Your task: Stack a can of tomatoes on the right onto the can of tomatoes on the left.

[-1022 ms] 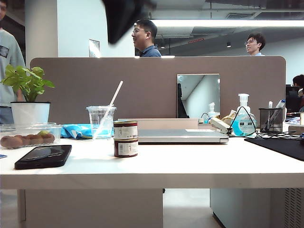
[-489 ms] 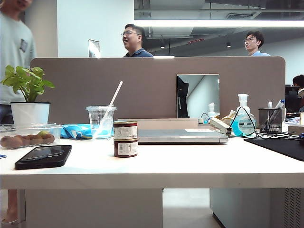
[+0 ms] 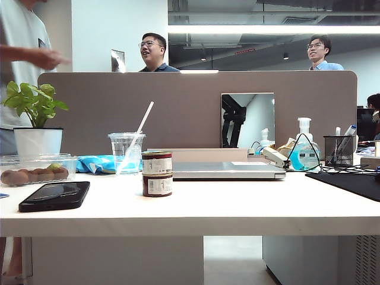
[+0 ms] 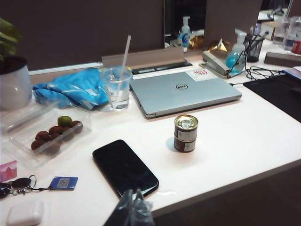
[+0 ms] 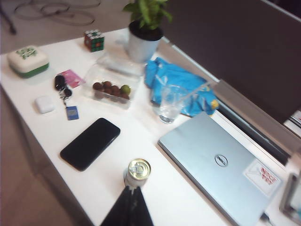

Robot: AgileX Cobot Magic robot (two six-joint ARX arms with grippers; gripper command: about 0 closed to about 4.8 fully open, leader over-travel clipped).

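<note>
White desk holds stacked cans [image 5: 138, 172] just beyond the clenched, empty right hand [image 5: 130, 203].

Two stacked tomato cans [image 3: 157, 173], one phone [image 3: 54, 195], one laptop [image 3: 225, 170]

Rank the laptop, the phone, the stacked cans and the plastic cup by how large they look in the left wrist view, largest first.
1. Laptop, clearly the largest.
2. Phone, though it lies nearer the camera, which inflates it.
3. Plastic cup and stacked cans: the cup looks slightly bigger, but they are too close to rank firmly.
</note>
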